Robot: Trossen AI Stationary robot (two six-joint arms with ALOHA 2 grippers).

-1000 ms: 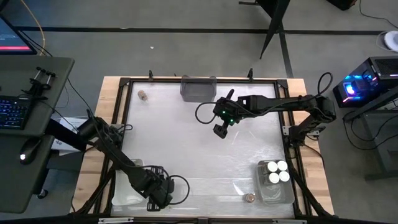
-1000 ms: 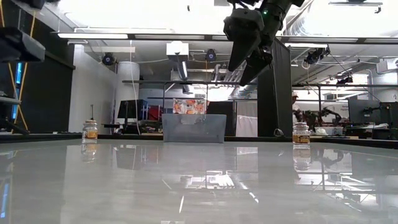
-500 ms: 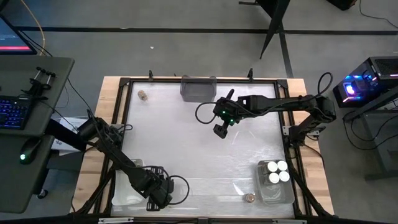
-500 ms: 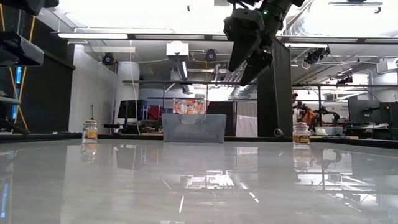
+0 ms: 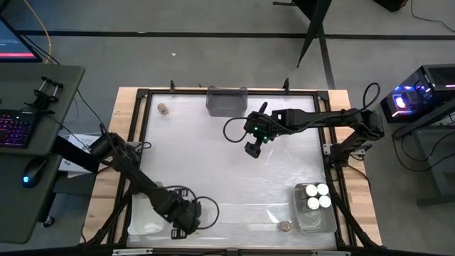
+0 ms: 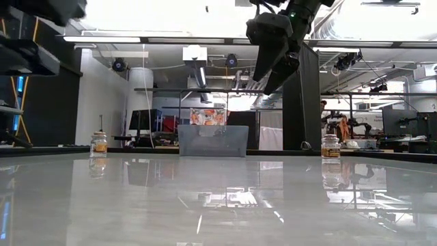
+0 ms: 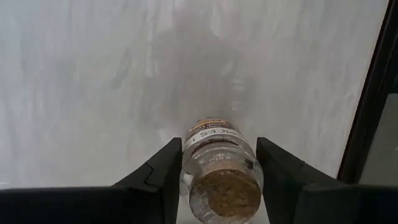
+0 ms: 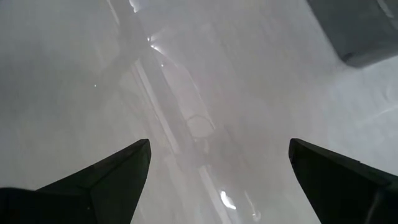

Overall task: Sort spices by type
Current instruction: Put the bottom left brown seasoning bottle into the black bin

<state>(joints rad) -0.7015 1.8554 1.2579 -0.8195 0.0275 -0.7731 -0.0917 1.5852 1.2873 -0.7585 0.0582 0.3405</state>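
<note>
A small clear spice jar (image 7: 219, 155) with a brown cork top sits between the fingers of my left gripper (image 7: 217, 140), which points down near the table's front left (image 5: 183, 215); the hand hides the jar in the high view. My right gripper (image 5: 252, 148) hangs open above the table's middle, nothing between its fingers (image 8: 219, 144). A cork-topped jar (image 5: 285, 225) stands at the front right. Four white-lidded jars (image 5: 316, 195) stand in a clear bin (image 5: 302, 217). Another jar (image 5: 163, 109) stands at the far left. My left gripper has the jar's glass body (image 7: 186, 163) pinched between its two fingers, one on each side, just below the cork top (image 7: 225, 193). The fingers come from above, pointing down. The cork top faces up; whether the jar's bottom rests on the table I cannot tell.
A grey bin (image 5: 226, 100) stands at the far edge's middle. A second clear bin (image 5: 144, 215) lies at the front left, beside my left hand. The table's dark frame (image 7: 373, 93) runs close to the held jar. The low view shows another jar (image 6: 330, 146) at the right.
</note>
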